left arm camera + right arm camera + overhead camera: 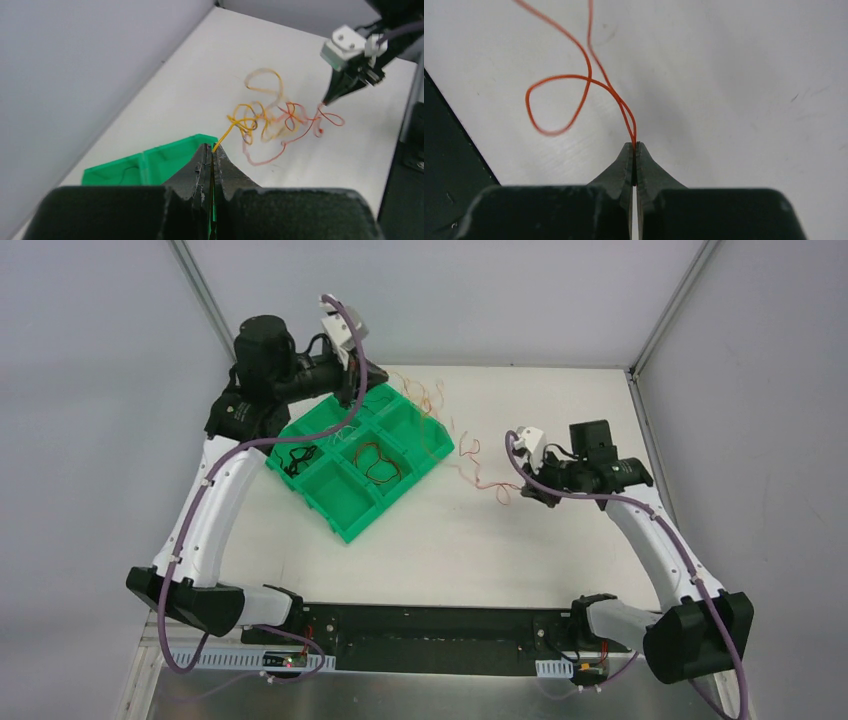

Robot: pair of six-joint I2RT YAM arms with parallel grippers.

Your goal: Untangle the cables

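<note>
- Right, nearest me, toward the counter's right edge, the right gripper (635, 150) is pinched closed on a red cable (574, 80). A doubled strand runs out of its tips into a loop hanging above the counter.
- Beyond it, the cables (270, 122) hang in the air as a loose tangle of red, orange, yellow and pale strands. They trail from that gripper toward the far edge, just right of the green compartment tray (345, 525).
- Two tray compartments hold coiled wires, a black one (300, 455) and a darker reddish one (378, 462).
- Farthest, near the far edge and above the tray's far side, the left gripper (211, 150) is clamped on a yellow cable (225, 135) leading into the knot.
- I judge the step in hand to be drawing these two strands apart. I'd pull slowly in opposite directions and watch the middle crossing. If it cinches instead of opening, I'd ease off and regrip closer to it.
</note>
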